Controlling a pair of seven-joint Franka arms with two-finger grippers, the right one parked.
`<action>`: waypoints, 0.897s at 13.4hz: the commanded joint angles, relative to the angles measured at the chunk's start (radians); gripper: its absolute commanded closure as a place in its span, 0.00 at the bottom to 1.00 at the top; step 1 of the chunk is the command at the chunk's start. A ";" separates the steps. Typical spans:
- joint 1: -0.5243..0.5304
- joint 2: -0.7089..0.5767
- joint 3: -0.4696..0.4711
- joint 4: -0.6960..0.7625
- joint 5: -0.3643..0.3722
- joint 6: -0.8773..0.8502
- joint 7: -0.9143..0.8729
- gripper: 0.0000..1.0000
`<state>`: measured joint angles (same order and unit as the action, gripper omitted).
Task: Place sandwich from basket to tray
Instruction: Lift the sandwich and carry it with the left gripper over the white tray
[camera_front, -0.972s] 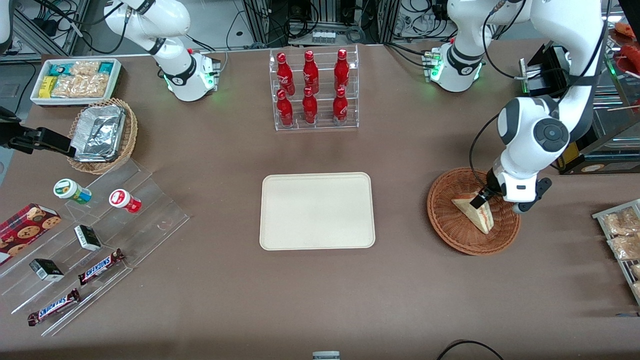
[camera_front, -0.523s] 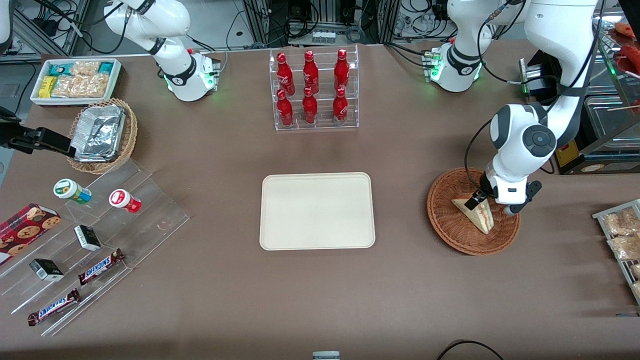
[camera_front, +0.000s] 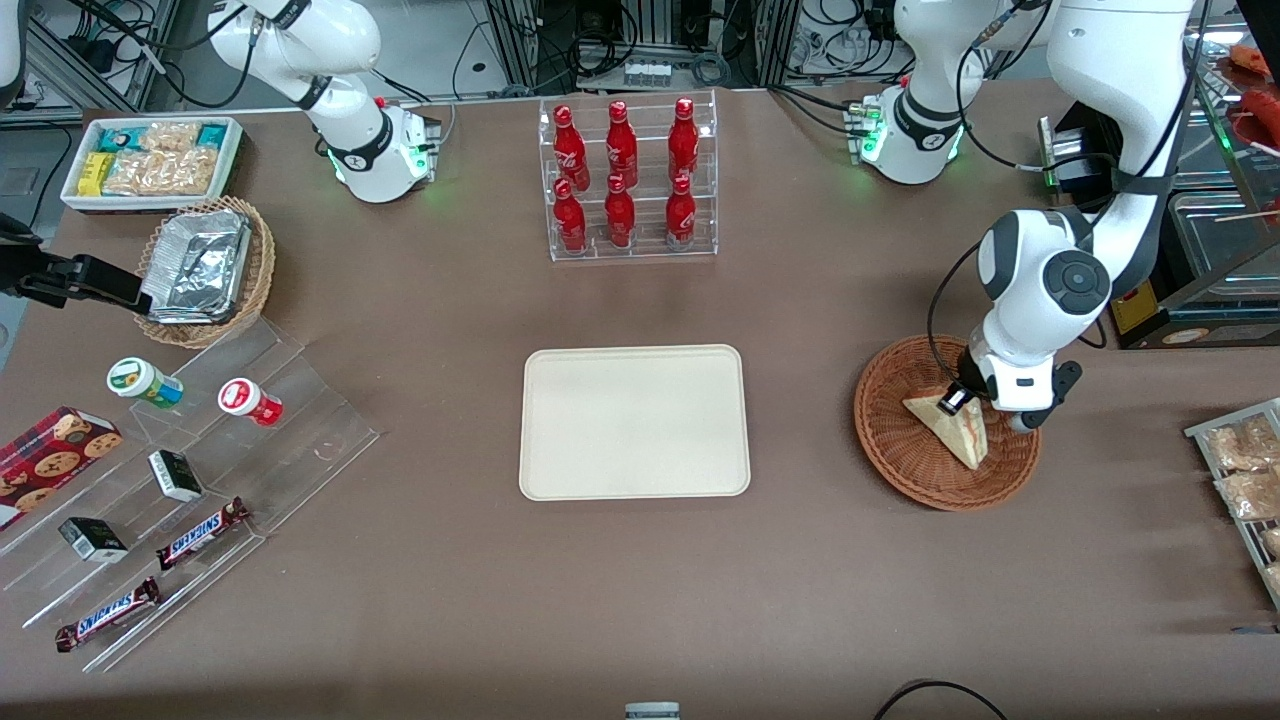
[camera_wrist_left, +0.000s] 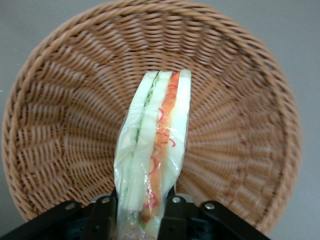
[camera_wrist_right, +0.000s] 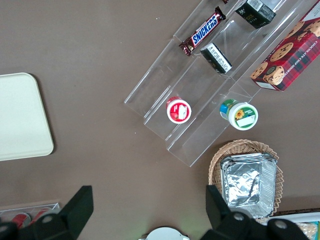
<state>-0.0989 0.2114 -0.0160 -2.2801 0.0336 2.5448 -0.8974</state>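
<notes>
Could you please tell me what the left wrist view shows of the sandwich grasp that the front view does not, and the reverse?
Only the left wrist view shows the sandwich's layered cut edge wrapped in clear film, with the gripper's jaws pressed against both bread faces. The front view, unlike the left wrist view, shows the tray, bare, toward the parked arm's end from the basket. Both show the sandwich in the basket with the gripper at it.

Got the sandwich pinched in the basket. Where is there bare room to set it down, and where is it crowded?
The gripper is shut on the sandwich in the basket. The whole tray is bare, and so is the table strip between it and the basket. It is crowded at the bottle rack and the acrylic snack steps.
</notes>
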 joint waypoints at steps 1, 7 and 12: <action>-0.031 -0.061 -0.021 0.062 0.008 -0.163 -0.005 1.00; -0.033 -0.121 -0.209 0.368 0.023 -0.651 -0.009 1.00; -0.035 -0.025 -0.462 0.530 0.055 -0.730 -0.063 1.00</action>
<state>-0.1417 0.1026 -0.4113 -1.8326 0.0513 1.8356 -0.9446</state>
